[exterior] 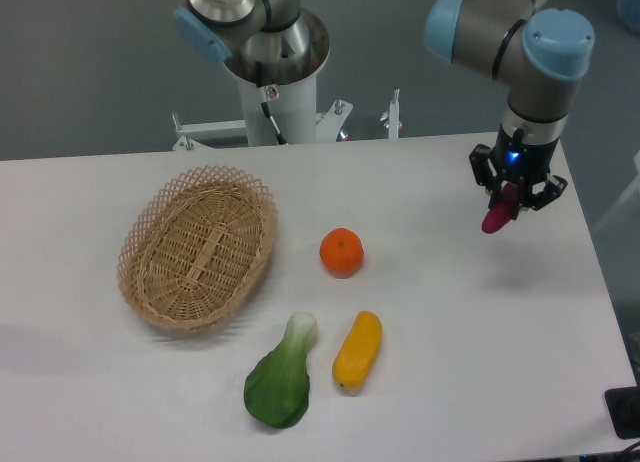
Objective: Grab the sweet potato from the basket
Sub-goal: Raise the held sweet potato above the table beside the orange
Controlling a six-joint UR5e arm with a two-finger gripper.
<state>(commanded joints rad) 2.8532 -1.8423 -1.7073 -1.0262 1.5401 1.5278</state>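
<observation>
My gripper point(512, 197) is at the right side of the table, raised above its surface. It is shut on the sweet potato point(497, 215), a small reddish-purple tuber that hangs tilted below the fingers. The basket point(197, 246), an oval tan wicker one with a lattice rim, sits at the left of the table and holds nothing. It lies far to the left of the gripper.
An orange point(341, 252) sits at the table's middle. A yellow-orange oblong vegetable point(358, 349) and a green bok choy point(281, 377) lie near the front. The arm's white base point(275, 92) stands behind the table. The table's right edge is close to the gripper.
</observation>
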